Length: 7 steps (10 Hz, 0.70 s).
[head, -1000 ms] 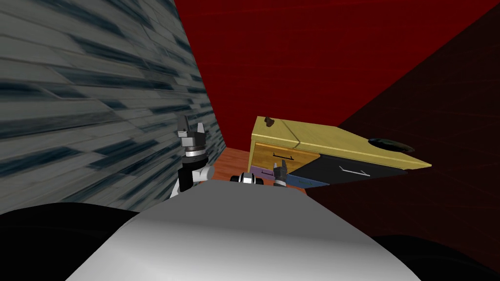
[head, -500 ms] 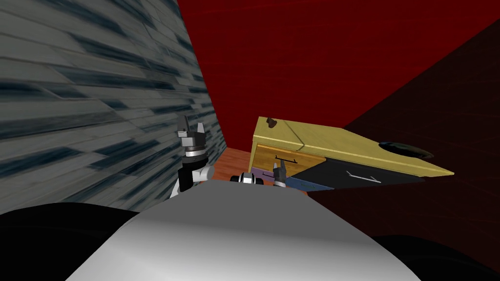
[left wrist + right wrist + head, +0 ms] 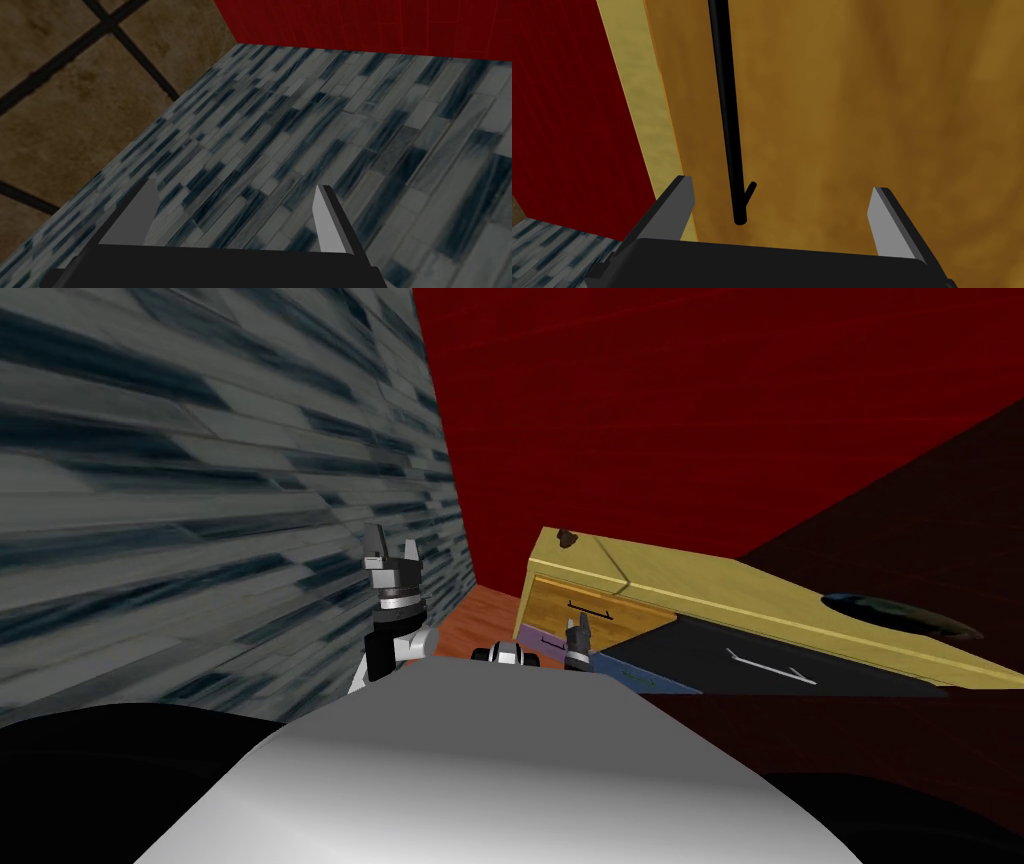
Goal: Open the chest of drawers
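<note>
Right gripper (image 3: pixel 782 184) – wide, holding nothing – near black handle (image 3: pixel 727 110) on brown drawer (image 3: pixel 862 100) of chest of drawers (image 3: pixel 700 578); left gripper (image 3: pixel 237 184) wide, raised left.

Even light is falling on the tiled wall (image 3: pixel 200 488) and the yellow top of the chest of drawers (image 3: pixel 700 583). The right-hand wall (image 3: pixel 900 528) is sitting in deep shade. The wide lens is stretching tiles toward the edges.
</note>
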{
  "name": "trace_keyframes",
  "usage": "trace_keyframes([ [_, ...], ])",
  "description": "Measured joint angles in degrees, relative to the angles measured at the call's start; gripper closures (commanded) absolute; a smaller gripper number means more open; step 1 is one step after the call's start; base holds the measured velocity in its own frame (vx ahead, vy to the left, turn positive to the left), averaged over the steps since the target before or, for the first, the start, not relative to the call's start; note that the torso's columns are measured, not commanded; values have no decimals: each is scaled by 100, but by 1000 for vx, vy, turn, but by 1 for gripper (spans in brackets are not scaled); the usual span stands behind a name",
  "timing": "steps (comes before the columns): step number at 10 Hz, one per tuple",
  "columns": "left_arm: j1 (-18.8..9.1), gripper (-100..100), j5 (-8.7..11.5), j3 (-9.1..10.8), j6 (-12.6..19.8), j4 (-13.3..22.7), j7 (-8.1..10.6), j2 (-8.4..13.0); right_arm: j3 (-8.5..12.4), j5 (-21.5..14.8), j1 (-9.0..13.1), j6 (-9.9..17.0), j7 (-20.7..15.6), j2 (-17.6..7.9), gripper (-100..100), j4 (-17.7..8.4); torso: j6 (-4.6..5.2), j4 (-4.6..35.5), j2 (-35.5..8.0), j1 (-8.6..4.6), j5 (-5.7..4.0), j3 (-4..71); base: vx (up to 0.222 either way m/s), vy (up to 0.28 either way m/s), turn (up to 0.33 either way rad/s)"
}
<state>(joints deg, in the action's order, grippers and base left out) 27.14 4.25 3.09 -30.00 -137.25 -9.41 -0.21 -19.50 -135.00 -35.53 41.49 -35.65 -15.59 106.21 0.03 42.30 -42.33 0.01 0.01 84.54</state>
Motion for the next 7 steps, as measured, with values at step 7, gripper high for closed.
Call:
trace_keyframes([
  [7, 2, 0, 0, 1, 0, 0, 0, 0, 418, 1088, 1090, 185, -613, -132, -100, -868, 2, -3, 14, -5, -2, 7, -118, -7, 216],
])
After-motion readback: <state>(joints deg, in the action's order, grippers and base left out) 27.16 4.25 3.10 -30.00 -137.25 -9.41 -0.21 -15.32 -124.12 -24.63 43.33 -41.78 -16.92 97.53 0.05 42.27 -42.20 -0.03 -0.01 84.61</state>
